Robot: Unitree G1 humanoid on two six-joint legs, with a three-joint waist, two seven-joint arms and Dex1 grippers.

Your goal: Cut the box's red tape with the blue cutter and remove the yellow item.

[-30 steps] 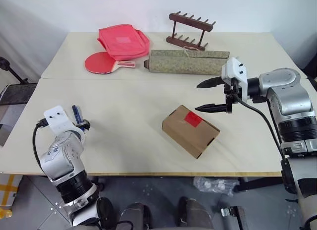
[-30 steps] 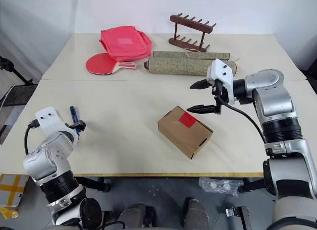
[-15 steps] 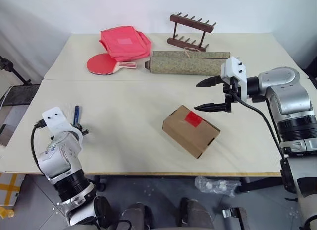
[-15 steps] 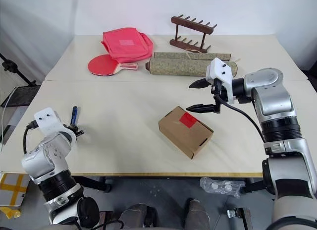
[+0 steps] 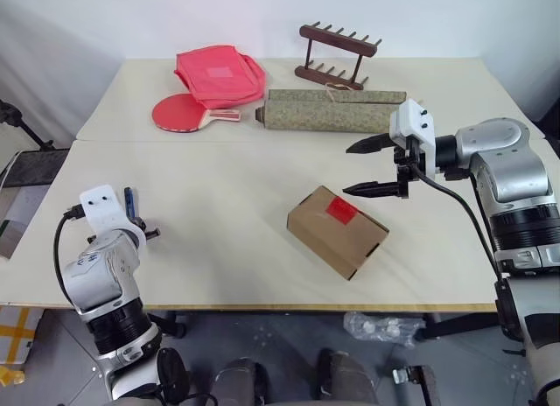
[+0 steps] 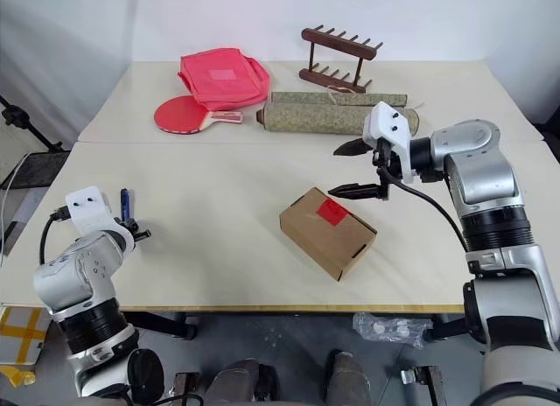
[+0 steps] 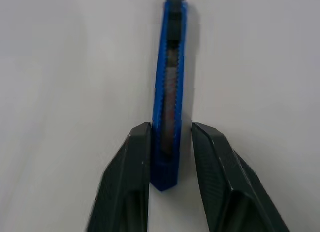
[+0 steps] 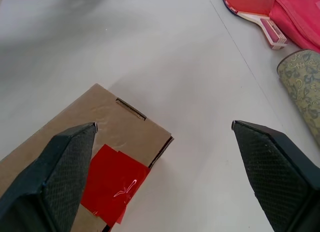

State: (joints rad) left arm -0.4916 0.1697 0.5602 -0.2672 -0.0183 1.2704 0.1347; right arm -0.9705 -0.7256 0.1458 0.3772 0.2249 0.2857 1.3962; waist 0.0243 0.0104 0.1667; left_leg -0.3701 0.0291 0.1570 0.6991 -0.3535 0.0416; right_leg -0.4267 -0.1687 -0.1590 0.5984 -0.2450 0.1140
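Left gripper (image 7: 170,137): at the table's (image 5: 219,205) near-left part, fingers (image 7: 131,162) partly closed around the cutter (image 7: 169,92).
Cutter: lay on the table, pointing away from the gripper.
Right gripper (image 5: 372,167): fingers wide apart, empty, held above the table just behind the box (image 5: 337,231).
Box: centre of table, flaps shut.
Tape (image 5: 340,211): on the box's top, intact.
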